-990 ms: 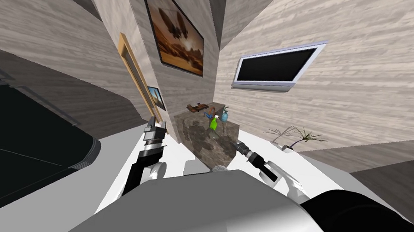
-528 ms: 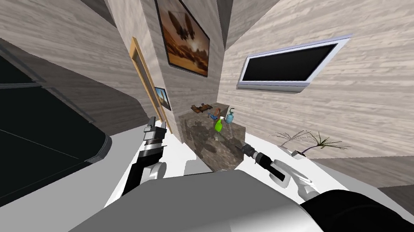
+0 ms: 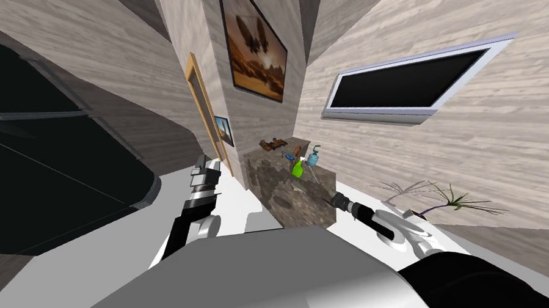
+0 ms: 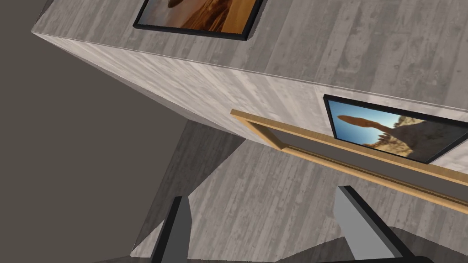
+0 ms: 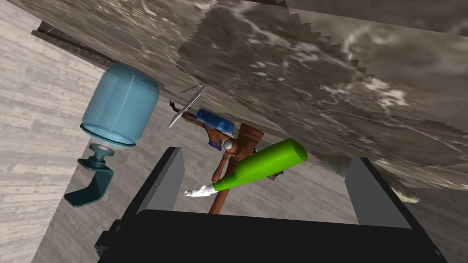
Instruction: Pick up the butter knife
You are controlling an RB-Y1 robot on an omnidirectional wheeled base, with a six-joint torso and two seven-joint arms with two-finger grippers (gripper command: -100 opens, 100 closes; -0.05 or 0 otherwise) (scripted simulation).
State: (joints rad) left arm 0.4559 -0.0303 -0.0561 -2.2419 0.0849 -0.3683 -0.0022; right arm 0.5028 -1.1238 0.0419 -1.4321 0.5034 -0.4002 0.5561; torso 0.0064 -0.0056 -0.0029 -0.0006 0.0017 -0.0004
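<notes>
The right claw [image 5: 268,157] is held open before a marbled brown counter [image 5: 283,68], nothing being gripped between its fingers [image 5: 170,180]; in the head view its arm is stretched from the right towards the counter's near corner. The knife [image 5: 186,107] is taken to be the thin silver blade seen in the right wrist view; it is set well beyond the fingertips and off to one side, outside the gap, past the finger nearer the dispenser [image 5: 119,105]. The blade is placed between that pale blue dispenser and a blue patterned thing [image 5: 215,121], just beside the latter; whether the two touch cannot be told, nor whether the blade lies flat or stands tilted. Straight ahead of the open jaws a green bottle [image 5: 267,163] with a white nozzle is seen, with a brown turned post [image 5: 242,141] just behind it; the post appears farther from the claw than the knife is. In the head view the bottle and dispenser are clustered at the counter's far end, near the wall. The left claw [image 4: 263,201] is held raised at the left, apart from the counter, its fingers spread and nothing between them.
</notes>
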